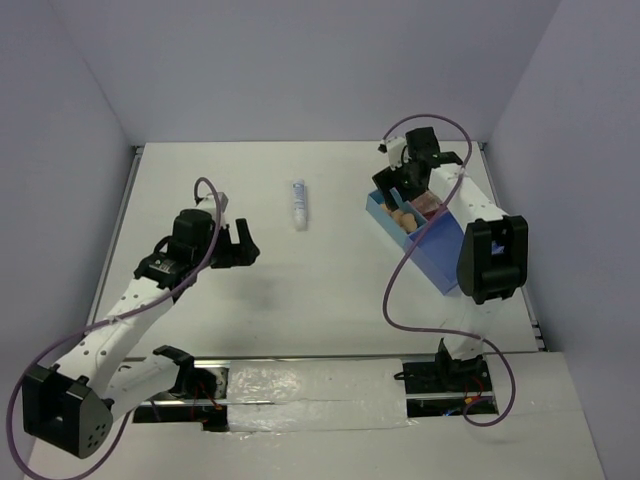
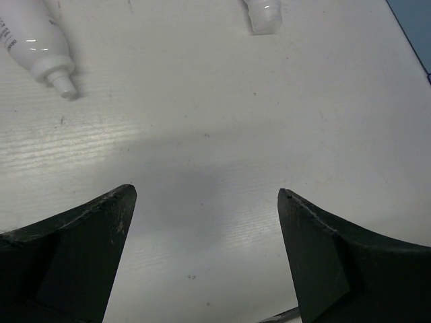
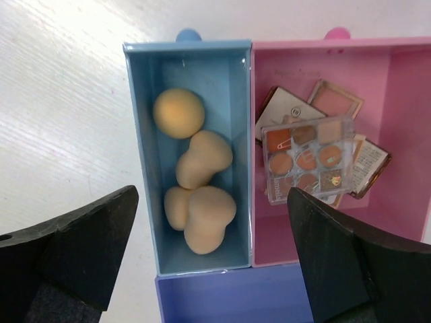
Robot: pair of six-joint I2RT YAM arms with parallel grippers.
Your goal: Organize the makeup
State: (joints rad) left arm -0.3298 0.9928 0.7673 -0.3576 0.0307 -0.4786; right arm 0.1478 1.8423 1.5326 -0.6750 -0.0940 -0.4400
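Note:
Several peach egg-shaped sponges (image 3: 204, 158) lie in the light blue compartment (image 3: 145, 134) of the divided tray (image 1: 435, 255). Flat eyeshadow palettes (image 3: 306, 158) are piled in the pink compartment (image 3: 404, 108) beside them. My right gripper (image 3: 212, 194) hovers open above the tray's far end (image 1: 408, 178), with nothing between its fingers. A white tube (image 1: 298, 205) with blue print lies on the table's middle, its nozzle end (image 2: 62, 82) showing in the left wrist view. My left gripper (image 2: 207, 192) hangs open over bare table (image 1: 240, 245), left of and nearer than the tube.
The purple compartment (image 3: 236, 296) takes up the tray's near part. The capped end of another white tube shows right of the tube's nozzle. A corner of the blue tray (image 2: 417, 27) shows at the upper right of the left wrist view.

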